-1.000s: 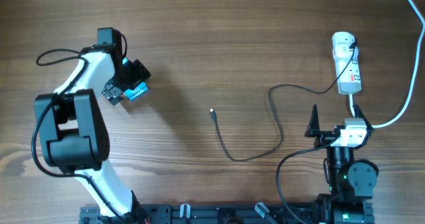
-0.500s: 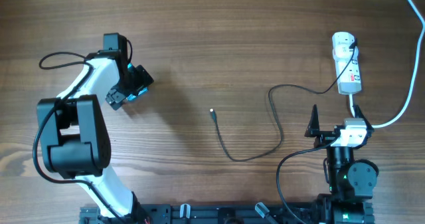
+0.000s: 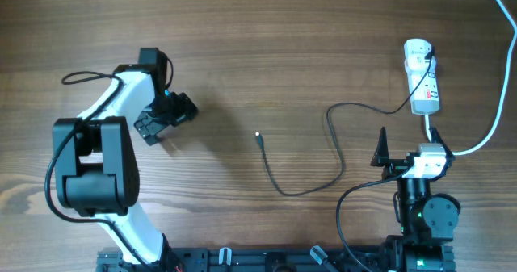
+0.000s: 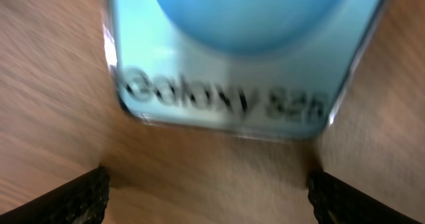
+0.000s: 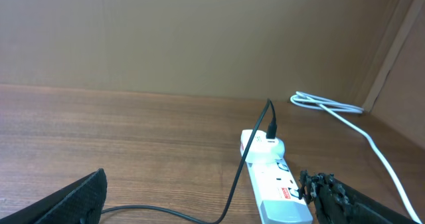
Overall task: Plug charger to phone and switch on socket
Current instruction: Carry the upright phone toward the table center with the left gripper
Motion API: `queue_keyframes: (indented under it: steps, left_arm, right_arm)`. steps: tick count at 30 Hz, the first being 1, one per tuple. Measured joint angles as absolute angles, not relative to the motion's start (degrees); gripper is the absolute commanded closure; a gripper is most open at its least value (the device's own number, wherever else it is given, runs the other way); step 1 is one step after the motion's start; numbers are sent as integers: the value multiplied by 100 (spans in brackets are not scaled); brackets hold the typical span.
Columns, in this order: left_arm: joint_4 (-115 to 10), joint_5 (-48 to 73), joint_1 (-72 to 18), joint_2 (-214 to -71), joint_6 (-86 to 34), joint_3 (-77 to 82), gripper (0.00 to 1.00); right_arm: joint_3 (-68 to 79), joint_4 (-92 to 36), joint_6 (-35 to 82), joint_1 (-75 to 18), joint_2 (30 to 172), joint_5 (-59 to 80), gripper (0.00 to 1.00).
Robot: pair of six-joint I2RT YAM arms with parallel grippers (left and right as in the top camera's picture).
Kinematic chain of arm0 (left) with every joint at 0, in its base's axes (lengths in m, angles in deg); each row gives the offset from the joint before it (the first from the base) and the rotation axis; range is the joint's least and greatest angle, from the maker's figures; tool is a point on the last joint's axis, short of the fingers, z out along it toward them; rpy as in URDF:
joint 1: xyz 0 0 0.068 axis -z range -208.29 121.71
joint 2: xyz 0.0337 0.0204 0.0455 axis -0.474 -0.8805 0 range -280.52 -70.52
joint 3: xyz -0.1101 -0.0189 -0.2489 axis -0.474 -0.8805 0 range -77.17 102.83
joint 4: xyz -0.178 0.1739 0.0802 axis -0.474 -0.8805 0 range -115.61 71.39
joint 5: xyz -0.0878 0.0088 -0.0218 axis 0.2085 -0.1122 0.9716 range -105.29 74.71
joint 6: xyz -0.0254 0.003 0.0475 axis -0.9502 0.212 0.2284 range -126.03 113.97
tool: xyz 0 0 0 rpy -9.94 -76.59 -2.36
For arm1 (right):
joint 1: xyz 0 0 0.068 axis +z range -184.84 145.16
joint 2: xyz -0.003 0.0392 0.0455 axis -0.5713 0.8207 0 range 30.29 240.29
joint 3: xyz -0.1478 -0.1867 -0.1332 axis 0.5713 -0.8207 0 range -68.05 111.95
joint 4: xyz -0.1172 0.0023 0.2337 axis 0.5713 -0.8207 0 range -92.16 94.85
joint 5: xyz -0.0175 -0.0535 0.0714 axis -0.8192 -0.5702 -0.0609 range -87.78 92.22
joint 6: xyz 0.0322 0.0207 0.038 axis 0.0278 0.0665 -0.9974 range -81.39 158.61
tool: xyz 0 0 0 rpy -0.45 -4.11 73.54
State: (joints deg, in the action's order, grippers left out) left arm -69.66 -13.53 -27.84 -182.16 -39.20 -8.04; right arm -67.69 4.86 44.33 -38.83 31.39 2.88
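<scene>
Black-fingered, my left claw stands spread wide, pinching nothing. Just past its tips, dead ahead, the phone seems to lie flat on the table, short edge toward me and long axis running on away. From overhead, the charger ends between my arms, somewhat nearer this one. The socket sits by my right claw, likewise spread.

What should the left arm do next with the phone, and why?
Probably ease the left gripper forward and down until its open fingers bracket the phone by its sides, then close. The wrist view shows the phone lying flat on the table just past the fingertips, ungripped. The charger connector lies loose mid-table, so the phone likely needs securing first.
</scene>
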Motion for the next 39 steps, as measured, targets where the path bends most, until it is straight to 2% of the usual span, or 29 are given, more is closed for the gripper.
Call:
queue_keyframes:
  steps: [9, 32, 34, 39]
  left_arm:
    - [-6701, -1449, -2651, -18122, -3892, -933, 0]
    - [-4933, -2640, -3020, -18227, -3846, -962, 0]
    - [-4850, -2686, -3020, -18233, -3835, -973, 7]
    - [-4831, -2706, -3029, -18244, -3822, -973, 14]
  right_arm:
    - [-6769, 486, 4433, -3883, 3139, 288, 0]
    - [-6769, 486, 4433, -3883, 3139, 288, 0]
    - [-6769, 486, 4433, -3883, 3139, 288, 0]
    - [-6769, 486, 4433, -3883, 3139, 288, 0]
